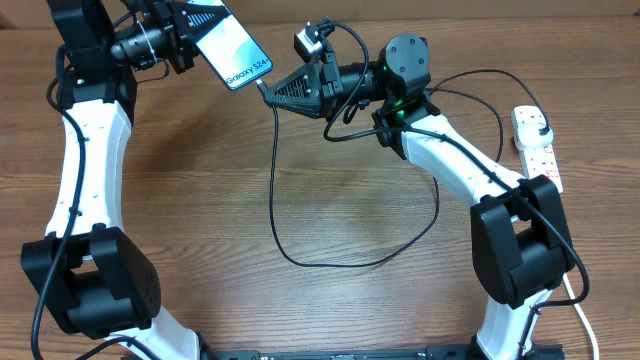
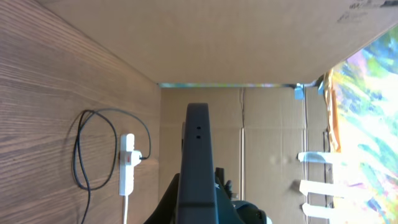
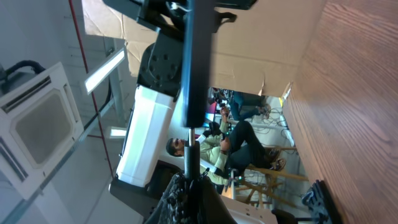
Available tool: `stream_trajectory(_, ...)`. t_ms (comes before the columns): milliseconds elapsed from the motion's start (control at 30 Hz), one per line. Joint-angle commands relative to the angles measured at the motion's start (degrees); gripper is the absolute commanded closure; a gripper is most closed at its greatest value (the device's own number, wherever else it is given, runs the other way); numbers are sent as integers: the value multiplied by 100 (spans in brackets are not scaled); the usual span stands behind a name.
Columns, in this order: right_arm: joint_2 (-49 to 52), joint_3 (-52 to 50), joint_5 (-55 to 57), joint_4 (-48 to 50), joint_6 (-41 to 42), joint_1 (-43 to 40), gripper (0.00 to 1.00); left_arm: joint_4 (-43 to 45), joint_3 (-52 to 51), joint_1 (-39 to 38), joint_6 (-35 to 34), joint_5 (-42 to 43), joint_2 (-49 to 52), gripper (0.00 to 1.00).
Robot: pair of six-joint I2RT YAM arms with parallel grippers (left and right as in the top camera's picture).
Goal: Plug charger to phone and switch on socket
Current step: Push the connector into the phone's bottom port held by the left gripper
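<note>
Slim teal-screen smartphone (image 1: pixel 237 48) aloft far left, left gripper (image 1: pixel 197 38) clamped on its far end. Thin black charger cable (image 1: pixel 272 200) pinched at connector (image 3: pixel 189 148) by right gripper (image 1: pixel 272 92), tip at phone's near end. Cable limp: hold stiff connector. Phone slick, fragile. White power strip (image 1: pixel 537 150) right, on wooden surface (image 1: pixel 350 300).

Both arms reach forward, wrists turned inward.
The left gripper (image 1: pixel 188 38) and right gripper (image 1: pixel 272 92) point toward each other, near together, both clamped tight.
</note>
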Motion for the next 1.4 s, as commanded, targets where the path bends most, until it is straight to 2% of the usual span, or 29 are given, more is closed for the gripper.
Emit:
stream_trajectory(0,-162,76,74,365,-13,-11,96,-120,94,-116,291,90,-138,96)
stream_trajectory(233,-162,76,31,385,-153,-11,96,-236,94,-125,238,22,-138,96)
stream_trajectory(333,-162,72,-323,380,-570,-11,96,-258,94,-118,-151,-136,-138,96)
stream_trajectory(733,-162,66,-529,297,-796,-11,96,-258,94,0,461,509,-138,96)
stream_trajectory(900,-162,66,-549,273,-798,-9,96,-258,94,0,452,643,-138,96)
stream_trajectory(1067,-162,66,-570,273,-793,-4,96,-260,94,-26,-39,579,-138,96)
stream_trajectory(1367,-162,66,-551,149,-798,-4,96,-258,94,-138,203,492,-138,95)
